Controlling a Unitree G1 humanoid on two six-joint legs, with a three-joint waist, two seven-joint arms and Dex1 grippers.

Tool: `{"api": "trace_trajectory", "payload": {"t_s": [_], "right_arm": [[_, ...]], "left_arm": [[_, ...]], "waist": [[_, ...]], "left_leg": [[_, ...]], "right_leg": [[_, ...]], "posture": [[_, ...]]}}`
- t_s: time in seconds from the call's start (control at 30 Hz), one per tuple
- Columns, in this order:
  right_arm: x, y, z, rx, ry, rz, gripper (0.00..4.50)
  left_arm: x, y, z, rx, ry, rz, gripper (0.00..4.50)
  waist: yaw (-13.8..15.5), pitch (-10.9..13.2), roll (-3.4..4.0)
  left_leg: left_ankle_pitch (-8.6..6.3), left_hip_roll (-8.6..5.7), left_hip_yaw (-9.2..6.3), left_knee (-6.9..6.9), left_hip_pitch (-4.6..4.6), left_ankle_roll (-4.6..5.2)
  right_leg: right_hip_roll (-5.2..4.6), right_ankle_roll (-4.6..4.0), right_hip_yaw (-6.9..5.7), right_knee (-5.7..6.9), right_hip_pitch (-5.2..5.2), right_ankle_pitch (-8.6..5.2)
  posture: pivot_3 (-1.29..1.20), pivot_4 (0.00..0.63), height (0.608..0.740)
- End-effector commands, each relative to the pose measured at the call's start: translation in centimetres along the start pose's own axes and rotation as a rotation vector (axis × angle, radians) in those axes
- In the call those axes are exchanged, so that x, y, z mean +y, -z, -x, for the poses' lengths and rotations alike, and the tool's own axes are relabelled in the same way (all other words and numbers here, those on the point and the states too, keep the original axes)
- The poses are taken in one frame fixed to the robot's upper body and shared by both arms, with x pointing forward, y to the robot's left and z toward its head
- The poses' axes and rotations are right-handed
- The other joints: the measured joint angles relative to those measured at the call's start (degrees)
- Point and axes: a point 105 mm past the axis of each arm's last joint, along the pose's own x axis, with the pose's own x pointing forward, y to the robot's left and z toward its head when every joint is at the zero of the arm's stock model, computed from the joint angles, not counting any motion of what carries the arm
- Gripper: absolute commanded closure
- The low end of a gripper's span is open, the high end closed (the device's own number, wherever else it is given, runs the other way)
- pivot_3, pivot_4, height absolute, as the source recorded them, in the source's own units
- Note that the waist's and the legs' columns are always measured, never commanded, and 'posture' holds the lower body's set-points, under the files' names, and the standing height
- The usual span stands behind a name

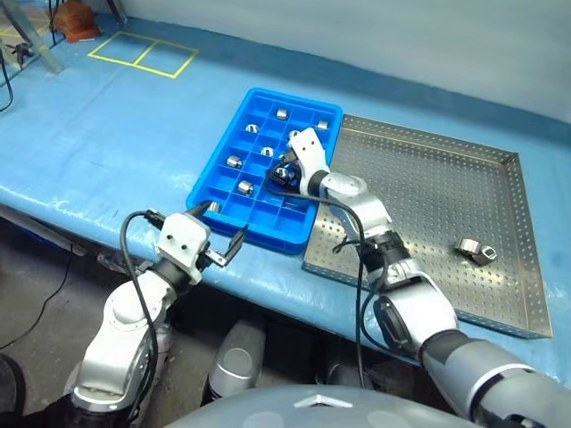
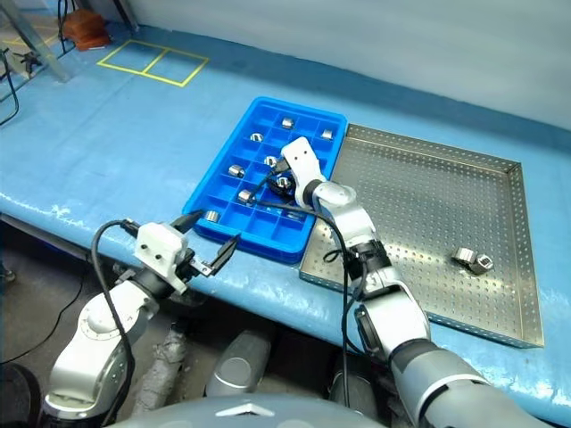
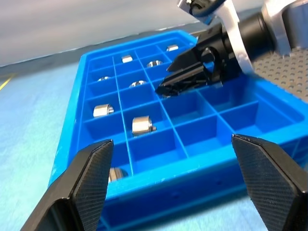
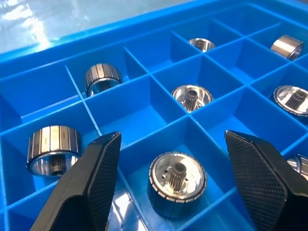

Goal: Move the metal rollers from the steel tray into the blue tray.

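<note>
Release step under way: right gripper [image 4: 168, 185] over blue tray [image 1: 221, 152], fingers spread with nothing between them, a roller [image 4: 176, 183] resting in the cell just below. Left gripper [image 1: 225, 234] released too, idle at tray's 7 o'clock corner. Next likely: swing right toward 3 o'clock for last rollers [image 1: 475, 251] in steel tray [image 1: 500, 303].

Rollers [image 4: 176, 183] — shiny metal; blue tray [image 1: 225, 152] — glossy plastic; steel tray [image 1: 428, 178] perforated.

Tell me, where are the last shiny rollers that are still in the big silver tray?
In the head views the rollers lie side by side on the steel tray, near its right rim, far to the right of the blue tray and the right gripper.
</note>
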Motion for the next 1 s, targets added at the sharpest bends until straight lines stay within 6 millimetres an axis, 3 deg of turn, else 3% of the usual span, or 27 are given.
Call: {"api": "trace_trajectory", "payload": {"t_s": [0.03, 0.2, 0.53, 0.73, 1.0], "right_arm": [[-3.3, -1.9, 3.0, -0.105, 0.116, 0.001, 0.85], [-6.3, -0.3, 7.5, -0.052, 0.243, 0.05, 0.85], [-10.3, -0.4, 14.5, 0.061, 0.351, 0.08, 0.85], [-11.5, 0.3, 16.1, 0.171, 0.327, 0.02, 0.85], [-12.2, 3.1, 16.4, 0.344, 0.266, -0.07, 0.85]], "left_arm": [[-0.7, -0.7, -1.6, -0.049, 0.056, -0.016, 0.19], [-1.2, -1.2, -3.9, -0.079, 0.117, -0.035, 0.19], [-2.2, -1.3, -6.0, -0.099, 0.208, -0.05, 0.19], [-2.5, -0.7, -6.2, -0.088, 0.22, -0.05, 0.19], [-2.5, -0.3, -5.8, -0.071, 0.206, -0.052, 0.19]], "waist": [[-0.2, 0.0, 0.04], [-2.6, 0.0, 0.04], [-14.3, 0.0, 0.07], [-18.6, 0.0, 0.04], [-19.6, 0.0, 0.03]], "left_leg": [[0.0, 0.0, -0.02, 0.07, -0.04, 0.0], [0.0, 0.0, -0.03, 0.25, -0.12, 0.01], [-0.04, 0.01, -0.05, 0.34, -0.09, 0.15], [-0.1, 0.01, -0.02, 0.46, 0.39, 0.29], [-0.13, 0.0, 0.03, 0.63, 0.73, 0.39]], "right_leg": [[0.0, 0.01, -0.01, -0.01, -0.02, 0.0], [-0.01, 0.02, -0.02, -0.02, 0.03, 0.02], [0.0, -0.22, 0.04, 0.01, 0.15, 0.25], [0.01, -0.08, 0.13, 0.04, 0.67, 0.2], [0.02, 0.12, 0.26, 0.07, 1.03, 0.12]], "posture": [[0.34, 0.15, 0.74], [0.25, 0.15, 0.74], [0.13, 0.15, 0.74], [0.14, 0.15, 0.74], [0.16, 0.15, 0.74]]}}
